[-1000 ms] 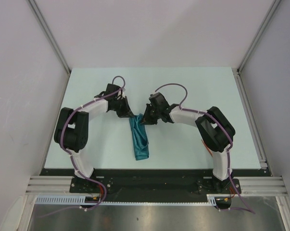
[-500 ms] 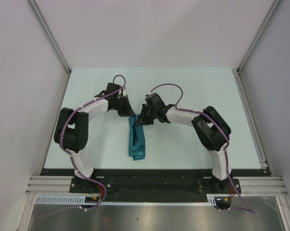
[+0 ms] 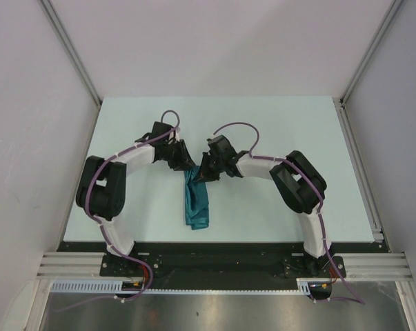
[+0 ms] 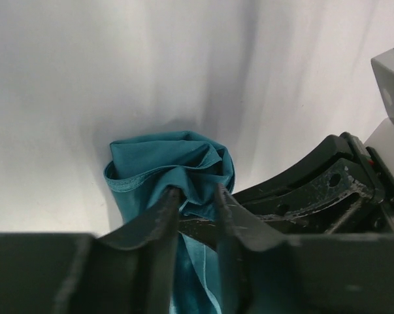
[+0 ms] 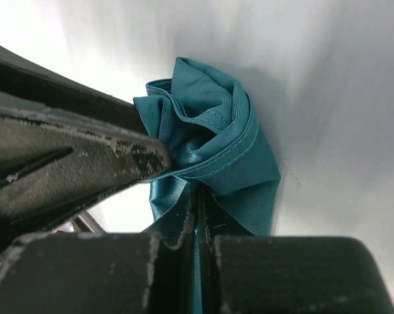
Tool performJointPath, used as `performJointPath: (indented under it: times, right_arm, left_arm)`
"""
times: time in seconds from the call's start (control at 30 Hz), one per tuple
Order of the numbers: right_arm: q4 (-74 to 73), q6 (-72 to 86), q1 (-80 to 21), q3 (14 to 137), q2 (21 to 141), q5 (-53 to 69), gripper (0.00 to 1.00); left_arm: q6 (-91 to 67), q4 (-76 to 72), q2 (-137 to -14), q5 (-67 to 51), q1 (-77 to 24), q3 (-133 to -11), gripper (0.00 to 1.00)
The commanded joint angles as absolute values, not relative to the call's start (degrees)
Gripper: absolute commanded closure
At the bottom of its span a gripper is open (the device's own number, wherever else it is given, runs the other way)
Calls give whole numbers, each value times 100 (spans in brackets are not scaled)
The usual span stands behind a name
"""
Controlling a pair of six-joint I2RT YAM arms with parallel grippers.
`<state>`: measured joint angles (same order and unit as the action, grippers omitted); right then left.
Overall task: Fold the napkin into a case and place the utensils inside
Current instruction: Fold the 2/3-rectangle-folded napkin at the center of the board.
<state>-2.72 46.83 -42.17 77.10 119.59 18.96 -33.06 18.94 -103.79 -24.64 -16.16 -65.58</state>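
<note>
The teal napkin [image 3: 196, 203] lies bunched into a narrow strip on the table, running from both grippers toward the near edge. My left gripper [image 3: 187, 165] and right gripper [image 3: 199, 174] meet at its far end. In the left wrist view the left gripper [image 4: 197, 193] has its jaws a little apart with bunched napkin [image 4: 164, 160] loose below them. In the right wrist view the right gripper [image 5: 197, 193] is shut tight on a napkin [image 5: 229, 144] edge. The cloth is not in a flat case shape. No orange-red utensil shows in any view.
The pale table [image 3: 263, 124] has grey walls on three sides and a metal rail [image 3: 359, 165] along its right edge. The two arms arch over the table's middle. The right gripper's fingers [image 4: 301, 190] cross close behind my left fingers.
The right gripper has drawn closer to the left one, shifting slightly left. The napkin has moved slightly left with it.
</note>
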Motion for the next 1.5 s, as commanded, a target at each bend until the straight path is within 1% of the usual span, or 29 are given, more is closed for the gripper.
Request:
performJointPath:
  times: [0.0, 0.07, 0.17, 0.37, 0.53, 0.6, 0.73, 0.77, 0.83, 0.87, 0.9, 0.93, 1.0, 1.1, 1.13, 1.17, 1.27, 1.47]
  right_arm:
    - [-62, 4526, -4166, 7752, 11909, 2153, 100]
    - [-62, 4518, -4140, 7761, 11892, 2223, 100]
    - [-61, 4500, -4104, 7743, 11883, 2303, 100]
    - [123, 4439, -4096, 7708, 11883, 2434, 100]
    - [281, 4342, -4087, 7673, 11892, 2645, 100]
    - [308, 4307, -4087, 7708, 11935, 2707, 100]
    - [325, 4280, -4087, 7734, 11971, 2795, 100]
    - [316, 4272, -4087, 7734, 11979, 2804, 100]
    - [281, 4228, -4087, 7726, 11979, 2839, 100]
    - [246, 4201, -4087, 7726, 11979, 2848, 100]
    - [142, 4158, -4087, 7726, 11971, 2839, 94]
    - [88, 4053, -4087, 7717, 11936, 2830, 91]
    - [27, 3956, -4069, 7673, 11874, 2699, 83]
    - [-210, 3815, -4017, 7559, 11681, 2541, 76]
    - [-246, 3780, -4008, 7541, 11585, 2514, 73]
    - [-237, 3710, -3999, 7524, 11549, 2514, 67]
    - [-159, 3604, -4008, 7480, 11453, 2479, 59]
    - [508, 3726, -4052, 7190, 11215, 2426, 52]
  left_arm:
    - [-3296, 1767, -9836, -2452, -1644, -6407, 61]
    - [-3278, 1767, -9748, -2426, -1644, -6363, 59]
    - [-3296, 1767, -9598, -2408, -1644, -6311, 52]
    - [-3234, 1916, -9738, -2285, -1652, -6442, 49]
    - [-3190, 2039, -10010, -2215, -1714, -6618, 49]
    - [-3199, 2048, -10098, -2224, -1749, -6653, 51]
    - [-3208, 2118, -10248, -2119, -1793, -6759, 62]
    - [-3208, 2118, -10274, -2092, -1793, -6776, 70]
    - [-3225, 2162, -10292, -2004, -1793, -6785, 79]
    - [-3234, 2171, -10283, -1978, -1793, -6794, 86]
    - [-3243, 2162, -10266, -1960, -1793, -6794, 90]
    - [-3252, 2162, -10266, -1960, -1793, -6794, 96]
    - [-3269, 2206, -10239, -1942, -1793, -6820, 99]
    - [-3383, 2250, -10213, -2004, -1793, -6785, 100]
    - [-3419, 2250, -10187, -2039, -1793, -6776, 100]
    - [-3471, 2294, -10187, -2074, -1784, -6776, 100]
    - [-3673, 2364, -10160, -2127, -1784, -6785, 100]
    - [-4244, 2434, -10090, -2294, -1784, -6785, 100]
